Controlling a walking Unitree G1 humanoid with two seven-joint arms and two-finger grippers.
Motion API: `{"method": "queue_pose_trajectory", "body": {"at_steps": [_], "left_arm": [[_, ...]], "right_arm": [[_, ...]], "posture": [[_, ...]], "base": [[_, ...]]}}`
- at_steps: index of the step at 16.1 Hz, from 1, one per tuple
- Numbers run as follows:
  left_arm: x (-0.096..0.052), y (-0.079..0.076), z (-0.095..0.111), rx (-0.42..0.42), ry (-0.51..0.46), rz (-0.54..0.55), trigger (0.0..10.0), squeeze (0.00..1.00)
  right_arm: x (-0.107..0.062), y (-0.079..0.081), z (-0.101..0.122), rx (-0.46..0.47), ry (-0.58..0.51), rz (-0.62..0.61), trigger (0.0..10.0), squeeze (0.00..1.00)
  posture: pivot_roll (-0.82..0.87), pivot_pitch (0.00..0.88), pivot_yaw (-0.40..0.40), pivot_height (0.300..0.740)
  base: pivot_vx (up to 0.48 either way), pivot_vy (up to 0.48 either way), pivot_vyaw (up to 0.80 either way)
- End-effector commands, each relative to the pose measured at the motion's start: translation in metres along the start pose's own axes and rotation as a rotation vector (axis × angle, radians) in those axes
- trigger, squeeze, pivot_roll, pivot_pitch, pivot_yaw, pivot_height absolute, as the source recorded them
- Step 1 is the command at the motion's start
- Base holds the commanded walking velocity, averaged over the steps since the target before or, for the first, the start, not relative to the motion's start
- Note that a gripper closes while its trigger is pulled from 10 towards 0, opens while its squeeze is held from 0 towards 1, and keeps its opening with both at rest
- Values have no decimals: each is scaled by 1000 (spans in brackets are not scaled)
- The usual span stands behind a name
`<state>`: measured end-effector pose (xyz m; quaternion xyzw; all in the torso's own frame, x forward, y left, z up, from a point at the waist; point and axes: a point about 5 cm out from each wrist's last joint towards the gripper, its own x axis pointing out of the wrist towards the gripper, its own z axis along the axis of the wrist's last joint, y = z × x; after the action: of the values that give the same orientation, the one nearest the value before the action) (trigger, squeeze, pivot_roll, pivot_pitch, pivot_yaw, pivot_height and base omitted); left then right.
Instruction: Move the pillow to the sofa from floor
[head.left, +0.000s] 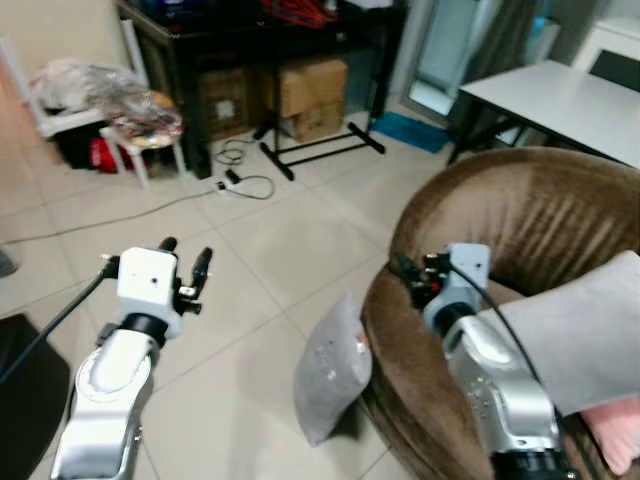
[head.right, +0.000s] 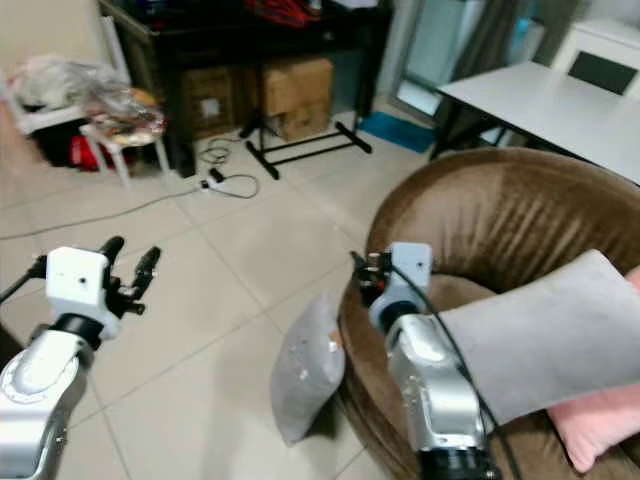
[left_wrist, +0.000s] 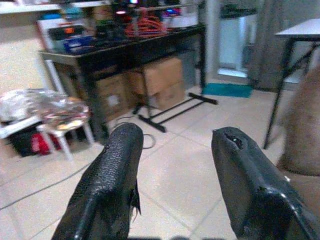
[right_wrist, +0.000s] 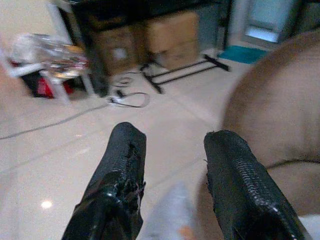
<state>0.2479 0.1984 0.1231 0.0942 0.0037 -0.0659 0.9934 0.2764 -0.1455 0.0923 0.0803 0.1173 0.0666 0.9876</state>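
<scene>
**Pillow on the floor, below and between 2 open grippers**

Leaning on edge against the outer base of the round brown sofa (head.left: 520, 215), on the tiled floor (head.left: 250, 250): 1 grey pillow (head.left: 332, 368), long axis running up and slightly tilted toward the sofa wall, top corner touching it. Not yet lifted, so nothing of the task done, judging by how things lie.

Right gripper (head.left: 408, 278) raised over the sofa's front rim, fingers spread apart and holding nothing; in the right wrist view, a pale blur of the pillow (right_wrist: 167, 212) below and between the 2 black fingers (right_wrist: 122, 165). Clearly the nearer arm: pillow just down and to the robot's left of it.

Left gripper (head.left: 186, 262) up over bare floor, well apart from the pillow, fingers likewise parted and empty (pointing toward the dark table (head.left: 250, 45) and cardboard boxes (head.left: 310, 95) at the far wall).

Already on the sofa seat: a second grey cushion (head.right: 560, 335) and a pink one (head.right: 600, 425).

Likely needed next: lowering the right gripper down and leftward to pinch the pillow's upper edge across its thin side.
</scene>
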Motion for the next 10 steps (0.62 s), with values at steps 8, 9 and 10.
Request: {"method": "queue_pose_trajectory", "body": {"at_steps": [8,9,10], "left_arm": [[1,-4,-3,-6,-3,-4,10000,0],[2,-4,-2,-6,-4,-6,10000,0],[2,-3,-2,-4,-5,-9,10000,0]], "right_arm": [[3,-2,6,-56,-15,-15,10000,0],[3,-2,6,-56,-15,-18,10000,0],[3,-2,6,-56,-15,-20,10000,0]], "posture": [[-17,0,-66,740],[-23,0,-57,740],[-26,0,-53,740]], "base": [[297,0,173],[300,0,0],[296,0,0]]}}
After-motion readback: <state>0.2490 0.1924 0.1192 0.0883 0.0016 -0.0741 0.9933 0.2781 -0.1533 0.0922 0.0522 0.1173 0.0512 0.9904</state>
